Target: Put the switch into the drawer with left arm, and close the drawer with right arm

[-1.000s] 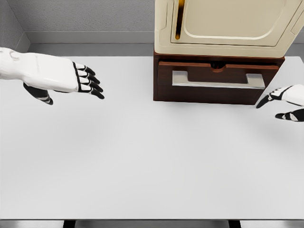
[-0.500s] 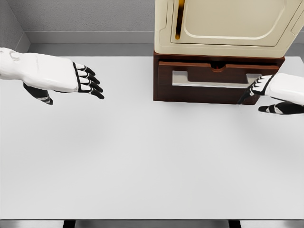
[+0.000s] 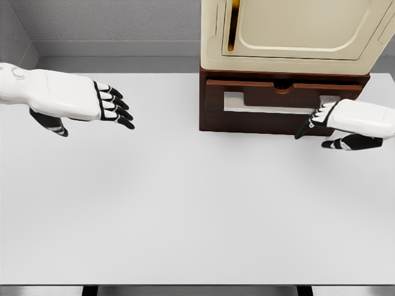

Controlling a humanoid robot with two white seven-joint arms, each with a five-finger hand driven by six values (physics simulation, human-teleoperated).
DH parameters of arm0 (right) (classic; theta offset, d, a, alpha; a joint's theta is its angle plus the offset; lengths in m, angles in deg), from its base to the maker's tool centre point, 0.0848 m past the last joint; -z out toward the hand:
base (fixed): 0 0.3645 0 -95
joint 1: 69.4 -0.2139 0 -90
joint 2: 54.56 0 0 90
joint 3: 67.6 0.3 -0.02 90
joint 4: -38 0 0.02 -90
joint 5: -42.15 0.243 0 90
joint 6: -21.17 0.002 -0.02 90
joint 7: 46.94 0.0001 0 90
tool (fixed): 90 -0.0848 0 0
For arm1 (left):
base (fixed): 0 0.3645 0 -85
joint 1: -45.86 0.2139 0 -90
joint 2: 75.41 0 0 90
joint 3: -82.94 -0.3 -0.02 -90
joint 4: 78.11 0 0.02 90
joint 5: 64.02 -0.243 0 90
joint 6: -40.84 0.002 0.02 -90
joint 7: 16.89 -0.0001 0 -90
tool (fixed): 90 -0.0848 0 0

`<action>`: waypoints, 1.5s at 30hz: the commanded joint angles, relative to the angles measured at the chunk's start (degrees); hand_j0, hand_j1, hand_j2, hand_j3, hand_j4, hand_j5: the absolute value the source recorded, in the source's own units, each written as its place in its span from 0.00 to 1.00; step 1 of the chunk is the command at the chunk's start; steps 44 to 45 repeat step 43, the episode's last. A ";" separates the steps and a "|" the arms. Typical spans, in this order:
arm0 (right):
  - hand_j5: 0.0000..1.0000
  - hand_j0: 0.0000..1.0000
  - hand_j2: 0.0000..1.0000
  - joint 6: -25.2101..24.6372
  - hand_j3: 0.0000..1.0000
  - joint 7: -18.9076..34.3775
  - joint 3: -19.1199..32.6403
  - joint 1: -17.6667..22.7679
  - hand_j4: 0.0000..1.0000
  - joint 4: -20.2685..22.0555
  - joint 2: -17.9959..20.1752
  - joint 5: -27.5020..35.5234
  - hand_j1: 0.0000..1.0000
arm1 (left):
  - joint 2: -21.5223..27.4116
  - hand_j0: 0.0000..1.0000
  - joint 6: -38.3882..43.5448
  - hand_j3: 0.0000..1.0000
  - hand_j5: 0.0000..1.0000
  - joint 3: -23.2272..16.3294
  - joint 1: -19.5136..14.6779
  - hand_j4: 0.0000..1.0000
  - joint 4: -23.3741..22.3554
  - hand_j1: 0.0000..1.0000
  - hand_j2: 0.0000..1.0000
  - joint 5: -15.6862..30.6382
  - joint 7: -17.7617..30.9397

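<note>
One table (image 3: 185, 203) is present, with a white top. One cabinet (image 3: 284, 37) stands on the table at its far right; it has one cream upper body with one door panel, and one dark brown base below that. One drawer (image 3: 281, 102) sits in the base, showing one pale strip across its front. Two robot hands are in view: one left hand (image 3: 92, 102) well to the left of the cabinet, and one right hand (image 3: 345, 123) at the drawer's right end.
</note>
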 commanded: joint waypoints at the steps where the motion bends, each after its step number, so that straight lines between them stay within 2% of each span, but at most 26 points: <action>1: 0.68 0.68 0.68 -0.17 0.68 -0.02 -1.39 0.00 0.68 -0.22 -0.31 0.02 0.68 | 0.04 1.00 0.14 1.00 1.00 0.14 -0.09 1.00 -0.06 1.00 1.00 0.26 -0.02; 3: 0.68 0.68 0.68 -0.17 0.68 -0.02 -1.57 0.00 0.68 -0.31 -0.48 -0.33 0.68 | 0.12 1.00 0.14 1.00 1.00 0.14 -0.09 1.00 -0.85 1.00 1.00 0.17 -0.02; 5: 0.68 0.68 0.68 -0.17 0.68 -0.02 -1.57 -0.79 0.68 -3.21 -0.92 -0.42 0.68 | 0.12 1.00 0.14 1.00 1.00 0.22 -0.09 1.00 -2.08 1.00 1.00 0.26 -0.02; 8: 0.68 0.68 0.68 -0.17 0.68 -0.02 -1.57 -2.02 0.68 -6.11 -1.36 -0.42 0.68 | 0.12 1.00 0.14 1.00 1.00 0.40 -0.09 1.00 -2.08 1.00 1.00 0.44 -0.02; 14: 0.68 0.68 0.68 -0.17 0.68 -0.02 -1.74 -3.43 0.68 -9.01 -2.15 -0.42 0.68 | 0.04 1.00 0.14 1.00 1.00 0.40 -0.09 1.00 -2.00 1.00 1.00 0.35 -0.02; 19: 0.68 0.68 0.68 -0.17 0.68 -0.02 -1.74 -4.48 0.68 -10.15 -2.59 -0.42 0.68 | 0.04 1.00 0.14 1.00 1.00 0.31 -0.09 1.00 -1.91 1.00 1.00 0.44 -0.02; 23: 0.69 0.69 0.69 -0.17 0.69 -0.02 -2.80 -4.13 0.69 -9.54 -2.07 -0.68 0.69 | 0.04 1.00 0.14 1.00 1.00 0.31 -0.09 1.00 -1.73 1.00 1.00 0.44 -0.02; 25: 0.69 0.69 0.69 -0.17 0.69 -0.02 -2.36 -3.43 0.69 -9.36 1.09 -0.59 0.69 | 0.12 1.00 0.14 1.00 1.00 0.31 -0.09 1.00 -1.73 1.00 1.00 0.44 -0.02; 28: 0.69 0.69 0.69 -0.17 0.69 -0.02 -2.18 -0.97 0.69 -6.90 3.21 -1.12 0.69 | 0.04 1.00 0.14 1.00 1.00 0.31 -0.09 1.00 -1.73 1.00 1.00 0.44 -0.02; 29: 0.69 0.69 0.69 -0.17 0.69 -0.02 -0.34 -0.71 0.69 -6.99 3.47 -1.03 0.69 | 0.04 1.00 0.14 1.00 1.00 0.31 -0.09 1.00 -1.73 1.00 1.00 0.44 -0.02; 30: 0.73 0.73 0.73 -0.17 0.73 -0.02 3.52 1.58 0.73 -7.26 3.56 -1.03 0.73 | 0.04 1.00 0.14 1.00 1.00 0.31 -0.09 1.00 -1.73 1.00 1.00 0.44 -0.02; 31: 0.73 0.73 0.73 -0.17 0.73 -0.02 5.73 4.65 0.73 -5.68 3.56 -1.12 0.73 | 0.12 1.00 0.14 1.00 1.00 0.31 -0.09 1.00 -1.73 1.00 1.00 0.44 -0.02; 33: 0.73 0.73 0.73 -0.17 0.73 -0.02 5.64 8.69 0.73 2.05 3.65 -2.96 0.73 | 0.04 1.00 0.14 1.00 1.00 0.31 -0.09 1.00 -1.73 1.00 1.00 0.53 -0.02; 34: 0.89 0.89 0.89 -0.17 0.89 -0.02 5.47 11.42 0.89 6.36 3.56 -4.72 0.89 | 0.12 1.00 0.14 1.00 1.00 0.31 0.00 1.00 -1.73 1.00 1.00 0.53 -0.02; 35: 1.00 1.00 1.00 -0.17 1.00 -0.02 5.03 14.06 1.00 7.34 3.38 -4.81 1.00 | 0.12 1.00 0.14 1.00 1.00 0.40 0.00 1.00 -1.73 1.00 1.00 0.53 -0.02; 45: 1.00 1.00 1.00 -0.17 1.00 -0.02 3.27 14.06 1.00 7.42 3.30 -5.07 1.00 | 0.12 1.00 0.14 1.00 1.00 0.40 0.00 1.00 -1.73 1.00 1.00 0.53 -0.02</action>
